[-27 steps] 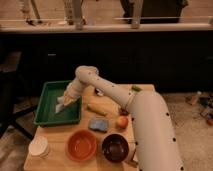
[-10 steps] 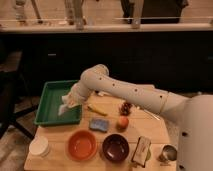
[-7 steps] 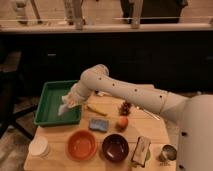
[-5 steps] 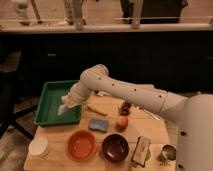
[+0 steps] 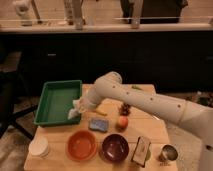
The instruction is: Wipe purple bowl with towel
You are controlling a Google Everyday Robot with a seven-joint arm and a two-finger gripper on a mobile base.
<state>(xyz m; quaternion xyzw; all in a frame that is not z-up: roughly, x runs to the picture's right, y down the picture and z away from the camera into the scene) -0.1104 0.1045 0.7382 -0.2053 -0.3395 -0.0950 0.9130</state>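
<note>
The purple bowl point(image 5: 115, 147) sits empty near the table's front edge, right of an orange bowl point(image 5: 81, 145). My gripper point(image 5: 77, 106) hangs at the end of the white arm point(image 5: 135, 98), over the right edge of the green tray point(image 5: 56, 101), well behind and left of the purple bowl. It is shut on a crumpled white towel point(image 5: 73, 112), which hangs just above the tray's right rim.
A blue sponge point(image 5: 98, 124), an orange fruit point(image 5: 122, 121), dark grapes point(image 5: 125, 107) and a yellow item point(image 5: 102, 110) lie mid-table. A white cup point(image 5: 39, 146) stands front left. A snack packet point(image 5: 141, 150) and a metal cup point(image 5: 167, 152) stand front right.
Since the earliest frame the arm's near part has swung away to the right, uncovering the table's right side. The gripper with the towel has moved up and to the right over the last second.
</note>
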